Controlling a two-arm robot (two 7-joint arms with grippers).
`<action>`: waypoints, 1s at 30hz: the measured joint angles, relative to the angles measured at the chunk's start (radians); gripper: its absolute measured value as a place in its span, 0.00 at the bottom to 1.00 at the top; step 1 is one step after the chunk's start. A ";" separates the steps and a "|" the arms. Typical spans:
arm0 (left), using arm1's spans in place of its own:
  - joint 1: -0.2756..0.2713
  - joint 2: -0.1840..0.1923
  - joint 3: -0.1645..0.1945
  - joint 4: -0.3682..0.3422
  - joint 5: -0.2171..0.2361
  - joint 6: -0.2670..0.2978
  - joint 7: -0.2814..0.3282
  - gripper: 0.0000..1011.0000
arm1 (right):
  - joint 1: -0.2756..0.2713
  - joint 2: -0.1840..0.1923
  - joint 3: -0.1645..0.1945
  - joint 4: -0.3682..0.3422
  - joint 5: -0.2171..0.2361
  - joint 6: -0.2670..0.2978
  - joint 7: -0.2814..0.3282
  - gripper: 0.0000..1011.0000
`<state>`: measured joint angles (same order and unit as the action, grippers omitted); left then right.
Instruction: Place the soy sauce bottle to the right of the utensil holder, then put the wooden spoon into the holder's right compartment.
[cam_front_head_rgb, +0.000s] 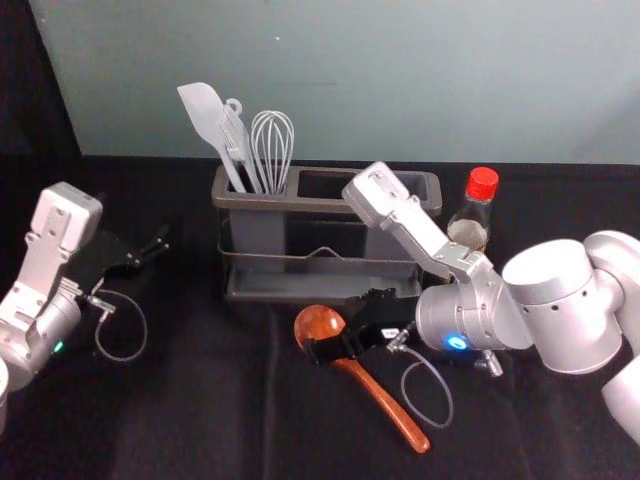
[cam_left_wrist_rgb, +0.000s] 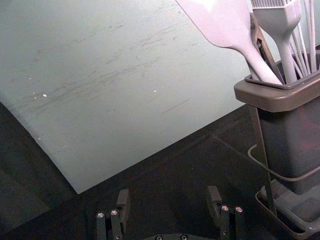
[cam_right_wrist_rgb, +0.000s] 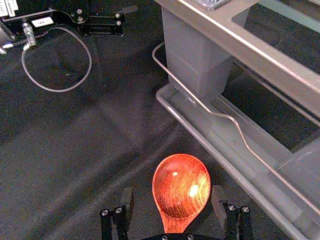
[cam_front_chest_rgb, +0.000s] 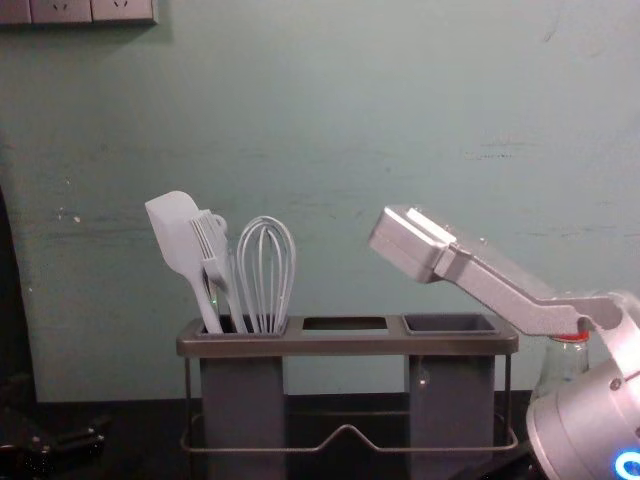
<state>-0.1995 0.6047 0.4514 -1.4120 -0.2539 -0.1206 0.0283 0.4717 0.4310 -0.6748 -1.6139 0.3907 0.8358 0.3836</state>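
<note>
In the head view, my right gripper (cam_front_head_rgb: 348, 322) is at the bowl end of the wooden spoon (cam_front_head_rgb: 390, 405), which lies on the cloth before the utensil holder (cam_front_head_rgb: 320, 204). The right wrist view has the spoon's bowl (cam_right_wrist_rgb: 181, 185) between the open fingers of my right gripper (cam_right_wrist_rgb: 173, 197), with gaps at both sides. The soy sauce bottle (cam_front_head_rgb: 470, 228), red-capped, stands to the holder's right, partly behind my right arm. My left gripper (cam_front_head_rgb: 150, 252) is parked left of the holder; in the left wrist view the left gripper (cam_left_wrist_rgb: 168, 199) is open and empty.
A spatula (cam_front_head_rgb: 205, 115), a brush and a whisk (cam_front_head_rgb: 272, 150) stand in the holder's left compartment. Its right compartment (cam_front_chest_rgb: 450, 324) shows in the chest view. A wall (cam_front_chest_rgb: 330, 120) rises behind, and black cloth (cam_front_head_rgb: 200, 400) covers the table.
</note>
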 joint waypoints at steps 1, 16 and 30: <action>0.000 0.000 0.000 0.000 0.000 0.000 0.000 0.99 | 0.001 -0.002 -0.001 0.003 -0.003 0.000 0.001 0.99; 0.000 0.000 0.000 0.000 0.000 0.000 0.000 0.99 | 0.004 -0.043 -0.010 0.058 -0.047 0.000 0.014 0.99; 0.000 0.000 0.000 0.000 0.000 0.000 0.000 0.99 | 0.004 -0.064 -0.012 0.089 -0.093 -0.001 0.021 0.99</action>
<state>-0.1995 0.6047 0.4514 -1.4120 -0.2539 -0.1206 0.0283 0.4759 0.3668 -0.6865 -1.5244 0.2974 0.8344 0.4050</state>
